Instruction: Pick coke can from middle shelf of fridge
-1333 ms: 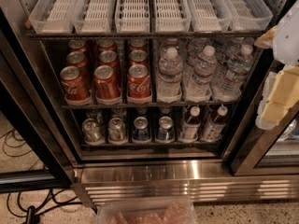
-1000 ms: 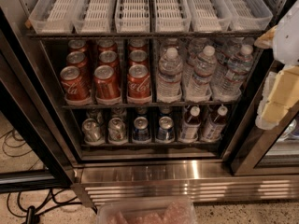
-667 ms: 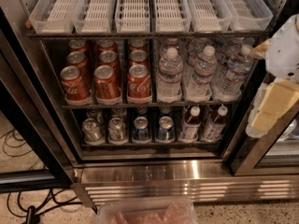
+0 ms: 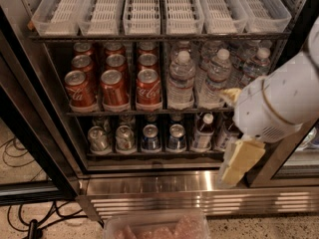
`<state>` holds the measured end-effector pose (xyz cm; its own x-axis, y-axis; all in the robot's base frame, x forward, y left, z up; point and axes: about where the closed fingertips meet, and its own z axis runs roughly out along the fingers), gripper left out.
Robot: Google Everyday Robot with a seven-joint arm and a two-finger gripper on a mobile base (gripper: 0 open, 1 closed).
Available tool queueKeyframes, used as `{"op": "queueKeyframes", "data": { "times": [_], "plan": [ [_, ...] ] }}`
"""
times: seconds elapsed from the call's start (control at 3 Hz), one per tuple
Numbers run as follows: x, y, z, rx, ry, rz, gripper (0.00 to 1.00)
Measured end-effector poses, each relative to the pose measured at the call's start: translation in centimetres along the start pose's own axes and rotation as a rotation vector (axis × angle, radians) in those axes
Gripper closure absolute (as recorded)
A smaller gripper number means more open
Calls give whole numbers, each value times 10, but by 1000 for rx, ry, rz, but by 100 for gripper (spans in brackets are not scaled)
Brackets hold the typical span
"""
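The large black-framed drinks fridge (image 4: 174, 185), with its ridged stainless-steel base panel, stands open and nothing inside it has shifted. What has changed is the robot's white, rounded arm (image 4: 279, 101). A moment ago it showed only at the right border, level with the thin dark metal middle shelf (image 4: 149, 112). It has now swung leftward and covers the right end of that shelf. Its cream-coloured gripper (image 4: 240, 157) hangs just below the shelf's right end, in front of the row beneath.

I judge this the start of the approach, with the reach itself yet to come. The gripper is well apart from the cans and out in front of the shelf. The claw stands wide open, and it has hold of no can.

The clear plastic water bottles (image 4: 182, 81) fill the right half of the middle shelf, between the gripper and its goal. The small red aluminium coke can (image 4: 148, 87) stands upright at the front of the left half, in the lane just beside the bottles. Its white script faces outward and its silver top is visible. More red cans stand behind it and to its left, so the lanes look tight.
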<state>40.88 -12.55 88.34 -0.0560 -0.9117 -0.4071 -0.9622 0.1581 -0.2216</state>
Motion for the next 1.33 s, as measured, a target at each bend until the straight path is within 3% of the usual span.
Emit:
{"op": "queueKeyframes", "data": {
  "times": [0.33, 1.0, 1.33],
  "plan": [
    [-27, 36, 18, -66, -76, -117, 0],
    [-36, 42, 31, -62, -121, -145, 0],
    [-59, 60, 65, -50, -229, -131, 0]
  ]
}}
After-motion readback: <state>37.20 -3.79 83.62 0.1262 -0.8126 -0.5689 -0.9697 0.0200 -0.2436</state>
